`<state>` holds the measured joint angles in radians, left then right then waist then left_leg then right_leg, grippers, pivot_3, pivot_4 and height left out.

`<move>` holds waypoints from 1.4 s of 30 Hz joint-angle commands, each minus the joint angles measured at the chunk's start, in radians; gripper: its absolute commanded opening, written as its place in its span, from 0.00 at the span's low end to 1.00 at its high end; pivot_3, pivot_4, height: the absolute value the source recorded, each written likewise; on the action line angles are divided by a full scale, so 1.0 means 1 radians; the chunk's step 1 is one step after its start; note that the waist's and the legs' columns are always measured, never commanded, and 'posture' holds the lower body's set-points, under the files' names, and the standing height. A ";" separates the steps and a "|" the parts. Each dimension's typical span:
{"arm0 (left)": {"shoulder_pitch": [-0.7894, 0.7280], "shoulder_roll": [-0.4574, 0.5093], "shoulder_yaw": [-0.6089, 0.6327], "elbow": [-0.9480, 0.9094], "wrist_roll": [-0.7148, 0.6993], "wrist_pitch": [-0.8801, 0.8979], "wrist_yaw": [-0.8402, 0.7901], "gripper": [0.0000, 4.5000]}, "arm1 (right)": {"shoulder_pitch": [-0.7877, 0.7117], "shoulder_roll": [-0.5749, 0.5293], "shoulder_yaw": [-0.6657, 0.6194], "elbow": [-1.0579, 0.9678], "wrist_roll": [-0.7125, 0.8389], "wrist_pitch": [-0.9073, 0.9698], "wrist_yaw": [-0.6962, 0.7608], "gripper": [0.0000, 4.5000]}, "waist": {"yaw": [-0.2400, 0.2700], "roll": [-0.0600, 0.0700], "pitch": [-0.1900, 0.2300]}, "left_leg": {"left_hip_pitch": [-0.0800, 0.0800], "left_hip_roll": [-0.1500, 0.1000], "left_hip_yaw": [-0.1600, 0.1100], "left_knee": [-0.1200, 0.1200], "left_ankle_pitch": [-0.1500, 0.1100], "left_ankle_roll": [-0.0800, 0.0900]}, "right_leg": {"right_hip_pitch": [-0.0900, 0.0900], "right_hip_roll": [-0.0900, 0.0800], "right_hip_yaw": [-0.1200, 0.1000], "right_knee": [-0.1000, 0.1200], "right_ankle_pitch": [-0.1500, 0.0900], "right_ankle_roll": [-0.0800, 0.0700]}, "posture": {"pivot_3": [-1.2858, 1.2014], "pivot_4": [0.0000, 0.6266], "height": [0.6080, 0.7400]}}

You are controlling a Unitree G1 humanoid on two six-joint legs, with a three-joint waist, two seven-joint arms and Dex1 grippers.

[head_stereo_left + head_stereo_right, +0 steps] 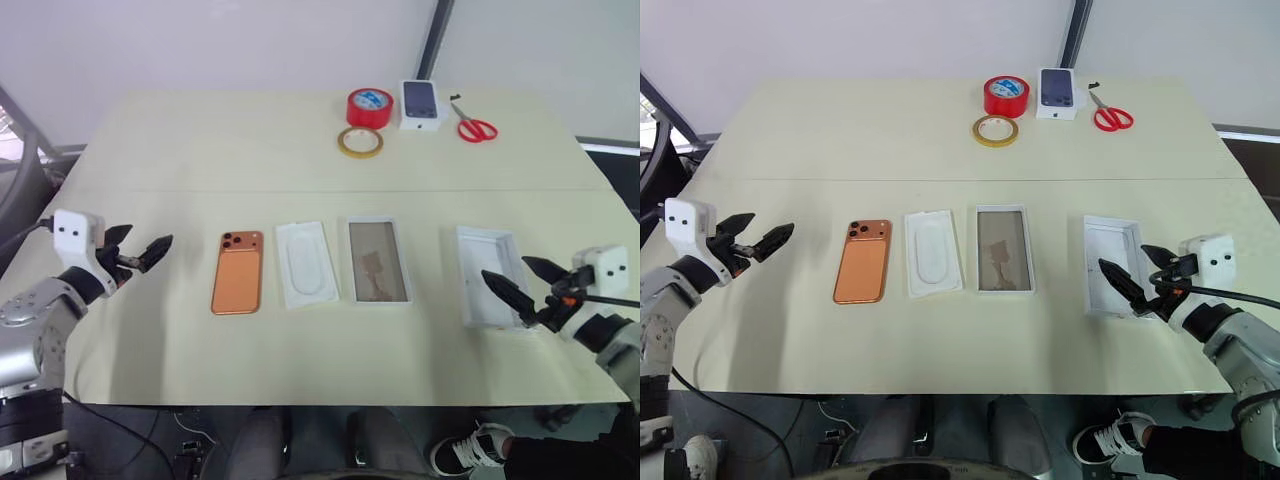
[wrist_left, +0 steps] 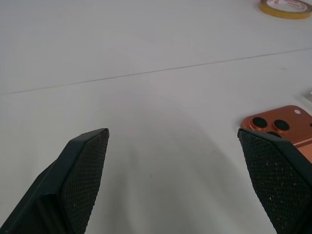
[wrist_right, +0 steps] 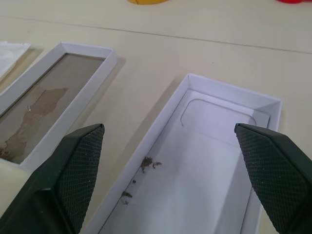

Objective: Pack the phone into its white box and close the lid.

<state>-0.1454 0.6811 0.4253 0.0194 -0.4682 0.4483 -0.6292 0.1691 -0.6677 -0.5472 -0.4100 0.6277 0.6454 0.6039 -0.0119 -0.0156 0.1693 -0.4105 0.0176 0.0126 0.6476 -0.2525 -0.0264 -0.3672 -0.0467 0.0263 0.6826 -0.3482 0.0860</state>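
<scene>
You are looking at the copper-orange phone (image 1: 237, 272) lying camera-side up on the cream surface (image 1: 200, 150), near its front edge and left of centre. A white insert (image 1: 306, 264) is sitting just right of it, then the white box (image 1: 378, 261), and the lid (image 1: 488, 275) is lying hollow side up farther right. Your left claw (image 1: 142, 254) is hovering spread and empty, left of the phone. Your right claw (image 1: 528, 279) is hanging spread over the lid's near end, gripping nothing.
</scene>
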 commanded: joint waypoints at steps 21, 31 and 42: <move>-0.081 -0.100 -0.203 -0.380 -0.171 0.315 0.084 0.99 | -0.187 -0.091 0.223 -0.175 -0.009 0.061 0.023 0.99 | 0.002 0.000 0.000 | 0.000 -0.001 -0.002 0.001 0.000 0.000 | 0.002 0.000 -0.001 -0.001 0.000 0.000 | 0.52 0.24 0.86; -0.191 -0.289 -0.280 -0.479 -0.239 0.782 0.413 0.99 | -0.274 -0.070 0.379 -0.172 -0.064 0.041 0.007 0.99 | 0.000 -0.001 0.001 | 0.000 -0.001 -0.004 0.002 0.000 0.000 | 0.002 0.002 -0.002 0.000 0.000 0.001 | 0.52 0.24 0.86; -0.286 -0.531 -0.121 -0.445 -0.272 1.085 0.542 0.99 | -0.253 -0.092 0.392 -0.206 -0.067 0.050 0.035 0.99 | 0.002 -0.001 0.001 | 0.000 -0.003 -0.007 0.003 0.001 -0.001 | 0.005 0.001 -0.004 -0.001 0.000 0.001 | 0.52 0.24 0.86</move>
<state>-0.4073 0.1690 0.2629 -0.4281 -0.7304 1.5050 -0.0987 -0.0798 -0.7469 -0.1451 -0.5692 0.5543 0.7027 0.6287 -0.0101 -0.0168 0.1700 -0.4104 0.0150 0.0054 0.6507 -0.2517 -0.0276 -0.3625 -0.0451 0.0221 0.6818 -0.3485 0.0870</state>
